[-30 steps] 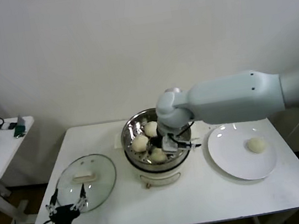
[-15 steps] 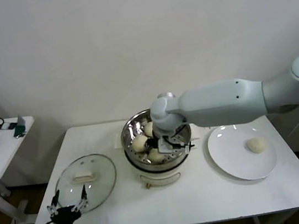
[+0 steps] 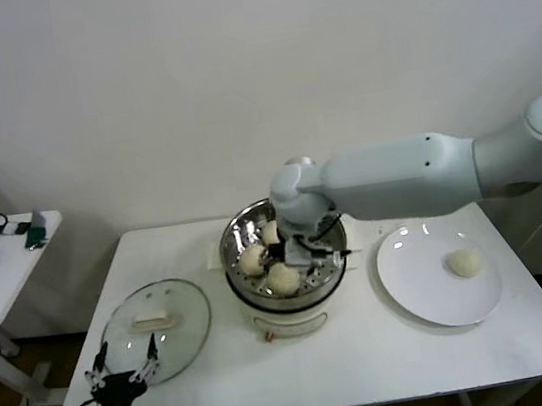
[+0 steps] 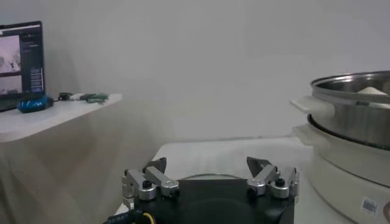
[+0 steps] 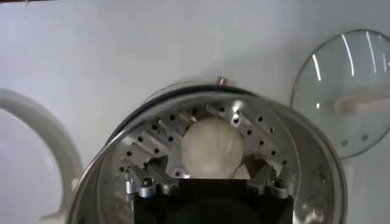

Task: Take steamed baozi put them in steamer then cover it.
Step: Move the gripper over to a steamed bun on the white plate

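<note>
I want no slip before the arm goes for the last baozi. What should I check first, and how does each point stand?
1. Right gripper open over the steamer: ok.
2. Bun under it lying free on the perforated tray, clear of the fingers: ok.
3. Three baozi in the steamer: ok.
4. Last baozi on the white plate, unobstructed: ok.
5. Glass lid off, flat on the table: ok.
6. Left gripper open, parked near the lid: ok.

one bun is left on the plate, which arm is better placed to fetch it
Probably right. The right claw is open over the steamer, beside the plate holding the last baozi. The left claw sits near the cover.
</note>
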Tool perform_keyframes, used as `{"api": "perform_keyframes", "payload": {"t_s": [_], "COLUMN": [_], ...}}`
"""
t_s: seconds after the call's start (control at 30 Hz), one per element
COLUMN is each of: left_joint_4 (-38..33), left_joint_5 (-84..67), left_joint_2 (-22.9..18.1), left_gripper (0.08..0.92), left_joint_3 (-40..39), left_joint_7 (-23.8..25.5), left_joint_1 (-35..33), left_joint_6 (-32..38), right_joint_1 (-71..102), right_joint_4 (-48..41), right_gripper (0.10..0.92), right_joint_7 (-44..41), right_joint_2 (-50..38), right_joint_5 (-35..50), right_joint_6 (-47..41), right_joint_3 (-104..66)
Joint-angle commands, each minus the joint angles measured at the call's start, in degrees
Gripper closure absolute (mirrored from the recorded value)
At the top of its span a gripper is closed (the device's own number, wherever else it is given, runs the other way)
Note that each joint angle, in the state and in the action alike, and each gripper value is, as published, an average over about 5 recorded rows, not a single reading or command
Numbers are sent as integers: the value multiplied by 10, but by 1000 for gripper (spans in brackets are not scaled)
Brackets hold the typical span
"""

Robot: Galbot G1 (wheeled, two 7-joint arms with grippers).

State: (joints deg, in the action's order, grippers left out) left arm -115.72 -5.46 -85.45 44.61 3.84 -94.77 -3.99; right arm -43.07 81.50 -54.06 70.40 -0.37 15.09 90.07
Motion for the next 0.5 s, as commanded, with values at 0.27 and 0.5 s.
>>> {"api": "perform_keyframes", "payload": {"t_s": [0.27,0.5], "left_joint_4": [5,9], "left_joint_5": [-5,-9], "left_joint_2": [13,18], "left_gripper": [177,177], "left_joint_3": [-1,2], "left_joint_7": [-2,-1], "left_joint_1": [4,7], "left_joint_6": [5,8], "right_joint_1": [-171,-63], "right_joint_4": [-228,-186], "right_gripper": [203,203], "right_joint_7": [-144,-110], "right_joint_2": [-172,-300], "right_joint_5": [346,284], "right_joint_6": [-114,-167], "right_joint_3": [86,98]}}
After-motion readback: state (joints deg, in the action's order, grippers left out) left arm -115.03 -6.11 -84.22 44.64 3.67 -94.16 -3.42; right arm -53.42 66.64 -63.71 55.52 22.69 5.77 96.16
